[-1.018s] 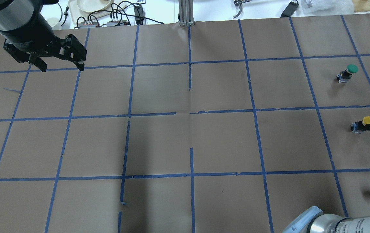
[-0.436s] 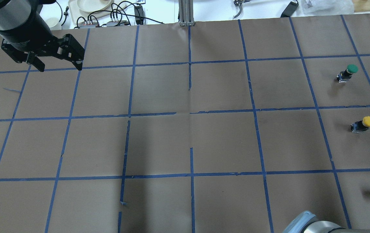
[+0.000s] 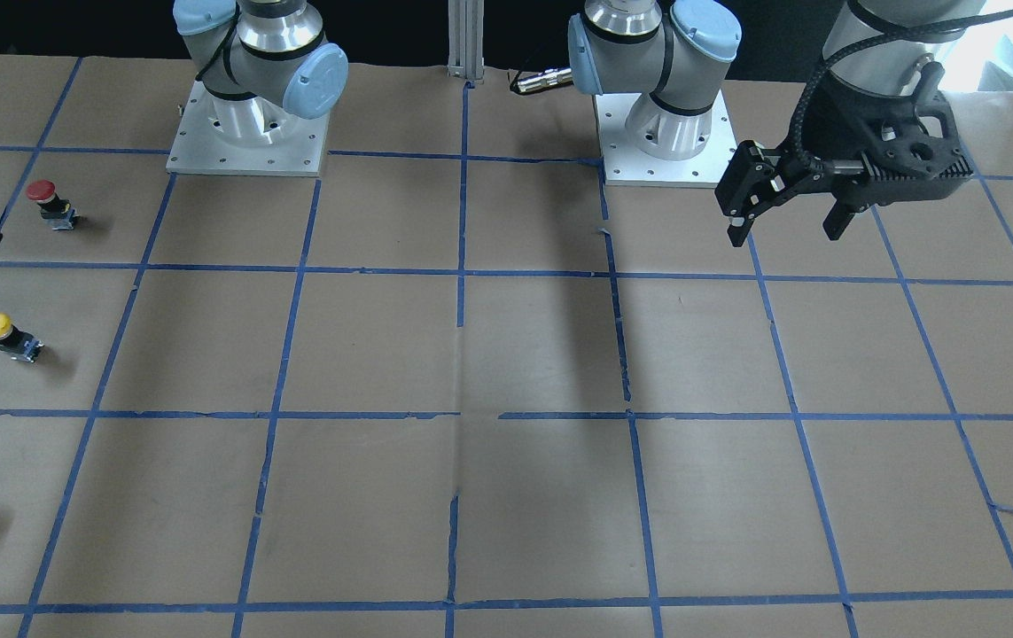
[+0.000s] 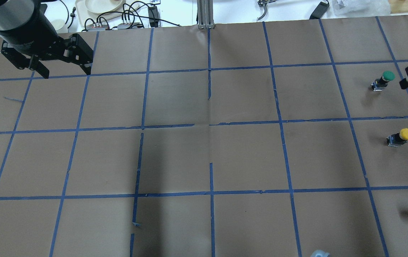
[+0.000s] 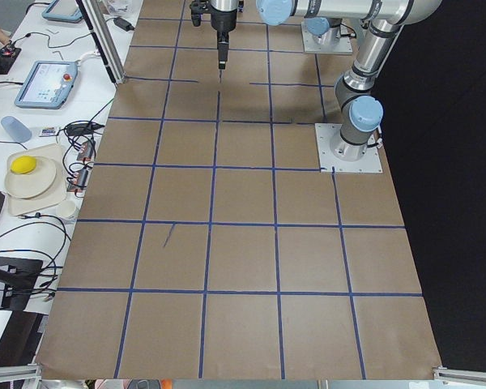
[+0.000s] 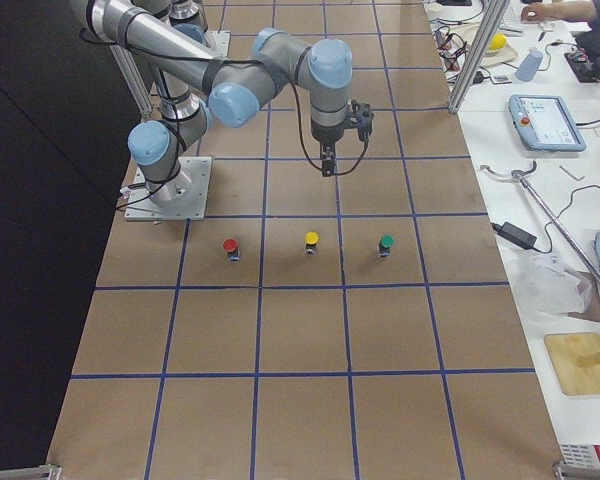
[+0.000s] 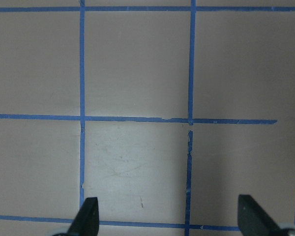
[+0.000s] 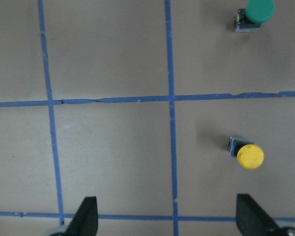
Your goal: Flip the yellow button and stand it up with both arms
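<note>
**Item 1: left gripper** [image 4: 67,73]. Raised over the table's left part, fingers pointing down. Fingers spread wide w/ nothing between them. Left wrist cam shows only bare paper below.

**Item 2: right gripper** [image 8: 167,219]. Hangs vertical, off the surface, near the middle of the button row. Fingers wide apart, holding nothing.

**Item 3: yellow button** [image 4: 400,136]. On the table's right part, standing cap up, middle of a row of 3. In the right wrist cam it lies ahead of 1 finger, apart from both fingers and not between them.

**Item 4: neighbours.** Green button [image 4: 383,80] on the far side, red button [image 6: 230,246] on the robot's side. Each of the 3 sits in its own grid square, well apart.

**Item 5: table** [image 4: 246,157]. Brown paper w/ a blue tape grid; tape broken in spots. Centre & left are bare paper, giving wide free room. The buttons sit well in from the right end.

**Item 6: room.** White benches [image 5: 32,121] along the far side w/ cables, a plate and tablets. Dark beyond the robot's side.
</note>
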Robot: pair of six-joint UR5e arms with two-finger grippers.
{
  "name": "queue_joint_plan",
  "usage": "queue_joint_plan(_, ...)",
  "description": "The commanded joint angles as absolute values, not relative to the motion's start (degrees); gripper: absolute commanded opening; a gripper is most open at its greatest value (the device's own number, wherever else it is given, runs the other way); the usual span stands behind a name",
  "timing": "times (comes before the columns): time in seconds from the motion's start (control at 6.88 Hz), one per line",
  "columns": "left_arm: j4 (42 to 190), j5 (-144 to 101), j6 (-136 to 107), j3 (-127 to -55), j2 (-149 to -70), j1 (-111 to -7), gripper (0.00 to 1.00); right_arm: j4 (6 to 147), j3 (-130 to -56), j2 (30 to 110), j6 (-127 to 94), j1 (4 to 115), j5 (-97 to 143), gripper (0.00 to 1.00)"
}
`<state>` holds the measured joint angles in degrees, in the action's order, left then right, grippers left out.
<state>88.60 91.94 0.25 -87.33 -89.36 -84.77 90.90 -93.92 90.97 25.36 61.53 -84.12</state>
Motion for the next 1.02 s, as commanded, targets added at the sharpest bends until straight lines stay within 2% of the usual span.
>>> queue_joint_plan(0.0, 91.1, 91.8, -0.9, -86.9, -89.4, -85.3, 1.00, 83.6, -91.9, 95.1, 6.5, 76.1, -89.0, 1.00)
queue_joint_plan(0.29, 91.4, 91.6, -0.9, -86.9, -89.4, -85.5, 1.00, 81.2, -93.7, 99.0, -0.6, 84.9, -89.7, 1.00)
queue_joint_plan(0.58, 91.4, 91.6, -0.8, -86.9, -89.4, -85.5, 1.00, 82.6, -96.8, 100.2, -0.7, 85.3, -90.2, 1.00)
queue_joint_plan(0.87, 91.4, 91.5, -0.8, -86.8, -89.3, -85.3, 1.00, 82.8, -96.7, 99.8, -0.7, 85.1, -91.0, 1.00)
